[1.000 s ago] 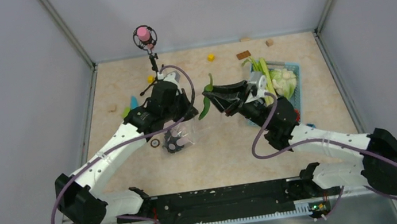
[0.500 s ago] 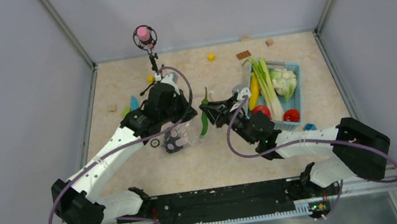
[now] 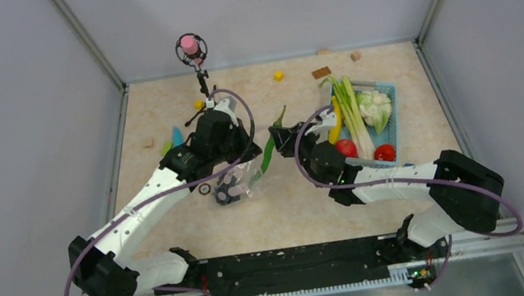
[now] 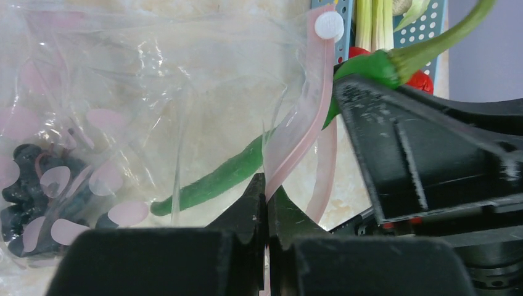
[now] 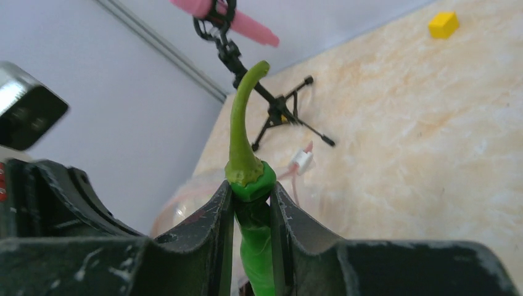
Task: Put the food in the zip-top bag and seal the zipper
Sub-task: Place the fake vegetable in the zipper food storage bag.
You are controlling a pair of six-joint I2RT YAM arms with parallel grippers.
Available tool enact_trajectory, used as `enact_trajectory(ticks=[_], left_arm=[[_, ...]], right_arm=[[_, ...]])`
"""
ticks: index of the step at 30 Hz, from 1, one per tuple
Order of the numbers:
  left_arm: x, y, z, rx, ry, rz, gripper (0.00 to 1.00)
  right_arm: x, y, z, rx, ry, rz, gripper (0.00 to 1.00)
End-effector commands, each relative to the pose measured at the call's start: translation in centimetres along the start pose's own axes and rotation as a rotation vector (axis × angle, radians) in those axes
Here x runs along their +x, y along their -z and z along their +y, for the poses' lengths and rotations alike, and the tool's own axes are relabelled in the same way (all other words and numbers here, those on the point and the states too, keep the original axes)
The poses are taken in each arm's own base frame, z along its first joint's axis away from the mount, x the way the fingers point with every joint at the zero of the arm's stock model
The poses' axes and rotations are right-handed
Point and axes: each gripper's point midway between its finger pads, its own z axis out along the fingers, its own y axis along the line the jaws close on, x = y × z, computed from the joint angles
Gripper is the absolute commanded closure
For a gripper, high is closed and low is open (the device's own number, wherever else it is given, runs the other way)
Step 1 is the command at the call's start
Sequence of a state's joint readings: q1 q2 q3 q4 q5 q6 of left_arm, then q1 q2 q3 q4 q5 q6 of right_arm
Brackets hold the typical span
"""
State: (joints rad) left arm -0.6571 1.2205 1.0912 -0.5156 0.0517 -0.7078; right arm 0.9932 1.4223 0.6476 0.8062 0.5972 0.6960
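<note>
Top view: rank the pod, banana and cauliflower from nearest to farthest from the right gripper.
1. The pod, clamped in the right gripper itself.
2. The banana, to its right, at the left edge of the basket.
3. The cauliflower, farther right, in the basket's back right corner.

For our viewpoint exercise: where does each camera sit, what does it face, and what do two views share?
Top external: overhead, near side, facing the table; both arms show.
Left wrist: faces the zip-top bag; left gripper pinches the zipper.
Right wrist: faces the microphone stand; right gripper clamps the green chili.
Both wrist views show the green chili.
</note>
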Motion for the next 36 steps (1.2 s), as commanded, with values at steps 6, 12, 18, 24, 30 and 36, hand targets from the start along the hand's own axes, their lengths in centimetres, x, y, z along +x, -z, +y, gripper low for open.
enact_trajectory(ticks=[6, 12, 18, 24, 30, 36], left_arm=[[-1.8, 1.0, -2.2, 0.085, 0.006, -0.056, 1.00], [-2.6, 1.3, -2.5, 0.090, 0.015, -0.087, 1.00], [-2.7, 1.4, -2.9, 0.103, 0.020, -0.085, 1.00], [-2.5, 2.1, -3.7, 0.155, 0.010, -0.084, 1.00], [-2.5, 2.8, -4.0, 0.182, -0.008, -0.092, 1.00], [-2.8, 2.8, -3.0, 0.134, -0.001, -0.127, 1.00]], right_arm=[[-2.5, 0.2, 4.4, -0.137, -0.033, -0.149, 1.00], [2.3, 0.8, 3.8, -0.094, 0.075, -0.021, 0.93], [5.6, 1.1, 2.9, -0.056, 0.189, 0.073, 0.85], [7.5, 0.1, 1.5, 0.054, 0.300, 0.153, 0.84], [8.0, -0.2, 1.1, 0.088, 0.395, 0.204, 0.70], [6.9, 0.3, 3.1, 0.031, 0.568, 0.314, 0.39]])
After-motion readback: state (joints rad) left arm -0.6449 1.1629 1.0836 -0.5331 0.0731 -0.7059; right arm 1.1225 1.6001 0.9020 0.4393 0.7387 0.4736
